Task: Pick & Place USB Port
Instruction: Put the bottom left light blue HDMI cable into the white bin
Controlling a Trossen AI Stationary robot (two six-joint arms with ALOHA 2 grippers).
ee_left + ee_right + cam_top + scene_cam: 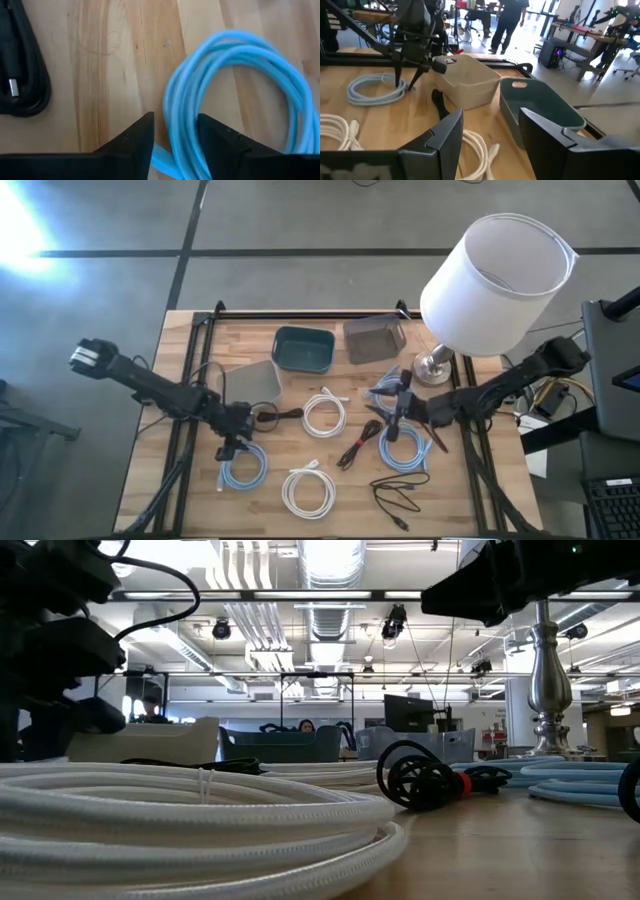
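Several coiled cables lie flat on the wooden table. My left gripper point(228, 448) point(175, 145) points down at the left light-blue coil point(243, 470) point(240, 65), open, with a finger on each side of the coil's strand bundle. The right wrist view shows this gripper point(402, 85) over the coil point(372, 90). A black cable with a USB plug point(13, 87) lies just beside it. My right gripper point(392, 418) point(490, 145) hovers open above the table near a second blue coil point(405, 448), touching nothing. My left gripper comes from above, pointing down, with its fingers point(135, 142) across the near edge of the blue coil's bundle point(172, 120), which lies flat on the table. I cannot tell whether the fingers touch the strands.
A beige bin point(250, 385), a teal bin point(303, 348) and a grey bin point(373, 338) stand toward the far edge. A lamp point(495, 280) stands at the far right. Two white coils point(323, 413) point(308, 490) and two black cables point(358, 445) point(400, 495) lie mid-table.
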